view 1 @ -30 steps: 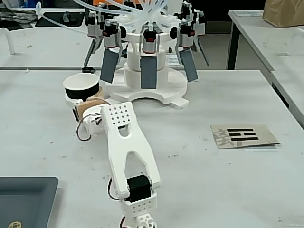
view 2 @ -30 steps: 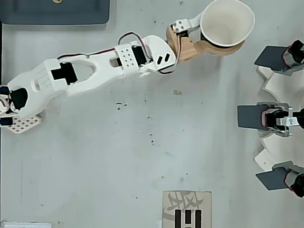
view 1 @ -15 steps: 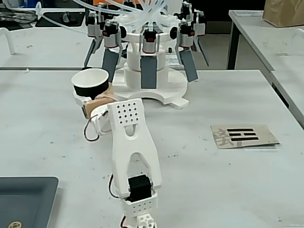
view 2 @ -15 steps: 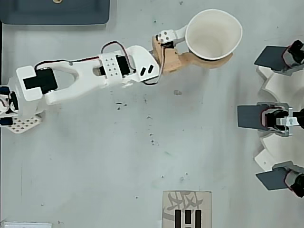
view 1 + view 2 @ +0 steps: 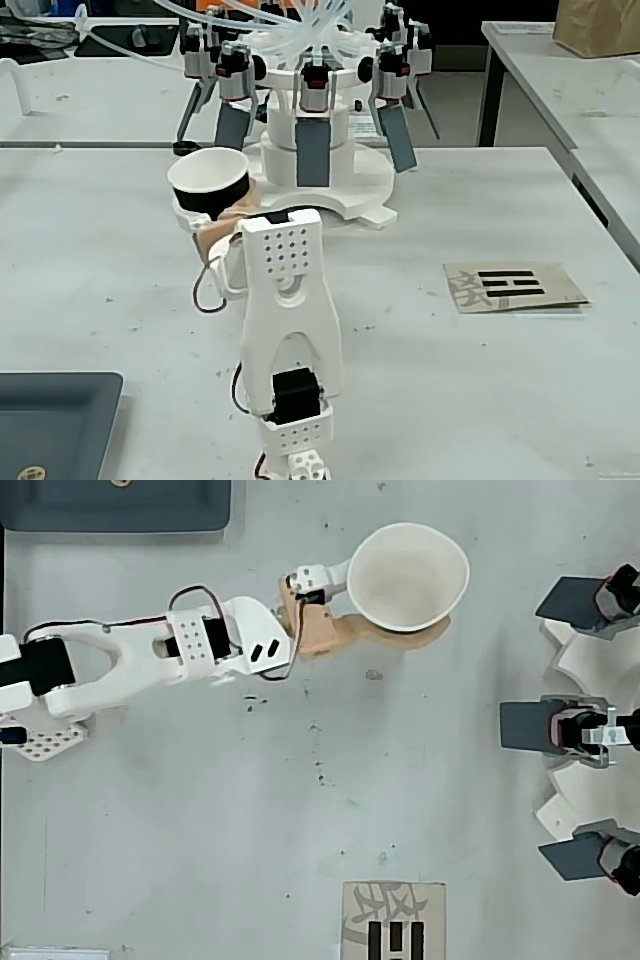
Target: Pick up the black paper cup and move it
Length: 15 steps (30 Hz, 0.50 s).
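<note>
Black paper cup [image 5: 210, 181] (one), gripper [image 5: 385, 630] clamped around it

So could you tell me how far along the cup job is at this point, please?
Done: the gripper is closed around the black paper cup, held upright, apparently raised off the table. In hand: carrying it, near the white machine. Left: setting it down and letting go.

White arm [image 5: 120, 665] stretched out low from base at left edge of overhead view, reaching right and slightly up. Wrist with black motor and red-black wires. Hand [image 5: 400, 605] closed around black paper cup [image 5: 407, 575]: tan finger [image 5: 340, 632] curves under cup's lower side, white finger against upper side. In fixed view, hand [image 5: 215, 215] holds cup upright, clear of counter.
</note>
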Tool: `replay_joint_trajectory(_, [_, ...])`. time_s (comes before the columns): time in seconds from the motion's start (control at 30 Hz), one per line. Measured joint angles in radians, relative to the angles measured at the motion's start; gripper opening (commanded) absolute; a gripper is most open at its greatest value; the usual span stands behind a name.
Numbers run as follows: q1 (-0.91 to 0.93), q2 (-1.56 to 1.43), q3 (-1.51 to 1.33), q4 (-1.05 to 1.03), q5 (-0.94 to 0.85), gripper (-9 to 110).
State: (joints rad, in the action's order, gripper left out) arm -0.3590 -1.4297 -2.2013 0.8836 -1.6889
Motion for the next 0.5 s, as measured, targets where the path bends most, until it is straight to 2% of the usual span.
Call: replay_joint_trajectory(0.5, [0.061,-0.259,-0.316,0.086,-0.032,6])
